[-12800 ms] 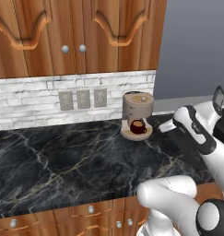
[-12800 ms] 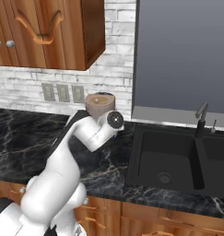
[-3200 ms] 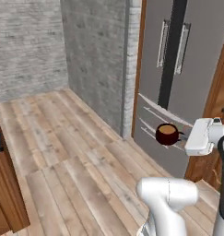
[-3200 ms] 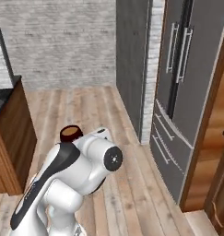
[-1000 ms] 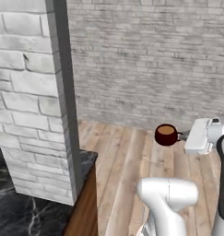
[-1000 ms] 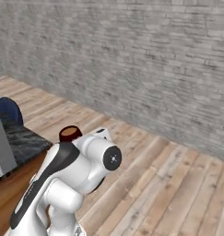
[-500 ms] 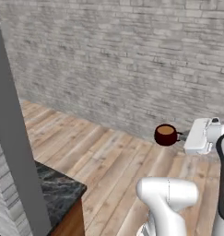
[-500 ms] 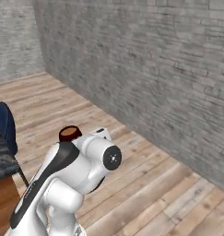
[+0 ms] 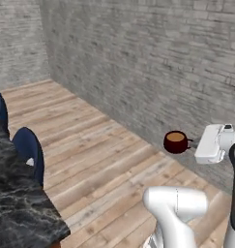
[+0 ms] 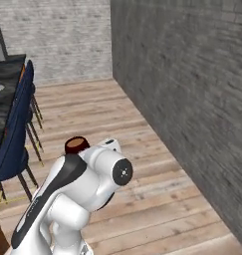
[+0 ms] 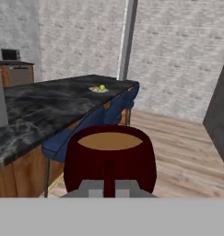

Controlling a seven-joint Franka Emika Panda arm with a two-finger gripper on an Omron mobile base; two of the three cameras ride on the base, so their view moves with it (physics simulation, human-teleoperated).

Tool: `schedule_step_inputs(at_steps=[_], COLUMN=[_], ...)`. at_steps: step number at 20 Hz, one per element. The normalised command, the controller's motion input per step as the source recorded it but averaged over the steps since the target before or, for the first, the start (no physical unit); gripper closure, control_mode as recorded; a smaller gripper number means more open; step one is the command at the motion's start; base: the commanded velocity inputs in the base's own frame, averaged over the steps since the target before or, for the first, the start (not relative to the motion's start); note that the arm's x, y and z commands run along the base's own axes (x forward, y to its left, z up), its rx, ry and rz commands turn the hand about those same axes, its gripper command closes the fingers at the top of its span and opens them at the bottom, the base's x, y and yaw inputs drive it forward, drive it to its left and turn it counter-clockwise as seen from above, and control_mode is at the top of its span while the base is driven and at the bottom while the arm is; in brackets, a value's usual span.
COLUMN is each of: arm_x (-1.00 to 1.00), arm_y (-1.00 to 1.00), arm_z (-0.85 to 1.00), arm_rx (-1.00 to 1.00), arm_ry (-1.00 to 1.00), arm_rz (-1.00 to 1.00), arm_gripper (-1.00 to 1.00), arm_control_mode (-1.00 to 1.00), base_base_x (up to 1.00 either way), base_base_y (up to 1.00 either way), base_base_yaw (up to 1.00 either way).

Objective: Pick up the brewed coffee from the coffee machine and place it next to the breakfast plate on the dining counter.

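Gripper (image 9: 190,143) was clamped on the brewed coffee (image 9: 175,142) by its handle, mid-air above wooden floor (image 9: 99,150). Hand view showed the breakfast plate (image 11: 98,89) far along the dining counter (image 11: 44,103); blue stools (image 10: 14,134) stood alongside

One dark red mug (image 11: 109,159) of coffee. One black marble counter (image 11: 44,110) carries one plate (image 11: 98,89) near its far edge. Three blue stools (image 9: 28,149) stand along the counter's side. One microwave (image 11: 10,55) sits at the far left.
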Motion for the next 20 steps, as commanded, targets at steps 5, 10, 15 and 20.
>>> schedule_step_inputs(at_steps=[5, 10, 15, 20], arm_x=[0.00, 0.00, 0.00, 0.00], arm_y=[0.00, 0.00, 0.00, 0.00], arm_z=[0.00, 0.00, 0.00, 0.00], arm_rx=[0.00, 0.00, 0.00, 0.00], arm_ry=[0.00, 0.00, 0.00, 0.00], arm_rz=[0.00, 0.00, 0.00, 0.00], arm_gripper=[1.00, 1.00, 1.00, 1.00], arm_control_mode=[1.00, 1.00, 1.00, 1.00], base_base_x=[1.00, 1.00, 1.00, 1.00], base_base_y=[-0.45, -0.45, -0.61, -0.63], base_base_yaw=[0.60, 0.56, 0.49, 0.48])
